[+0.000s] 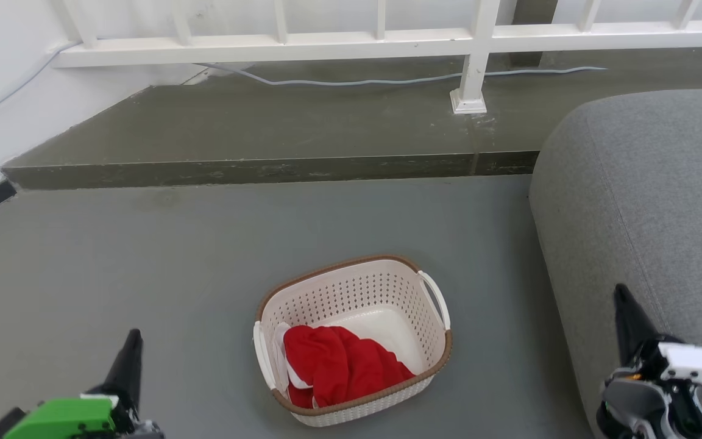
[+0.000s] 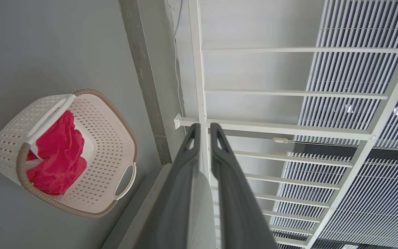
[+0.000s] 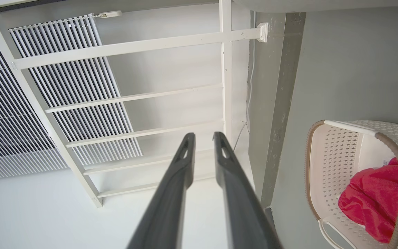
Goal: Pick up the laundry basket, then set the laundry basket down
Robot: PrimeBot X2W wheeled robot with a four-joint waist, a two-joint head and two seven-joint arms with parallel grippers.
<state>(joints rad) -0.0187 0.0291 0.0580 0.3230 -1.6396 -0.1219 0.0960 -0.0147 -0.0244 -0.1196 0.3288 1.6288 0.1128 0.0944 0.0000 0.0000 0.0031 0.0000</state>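
Left gripper (image 2: 204, 129) and right gripper (image 3: 202, 138) hover either side of the laundry basket (image 1: 357, 292), well apart from it on the floor (image 1: 144, 256), fingers (image 2: 185, 162) nearly together, gripping nothing.
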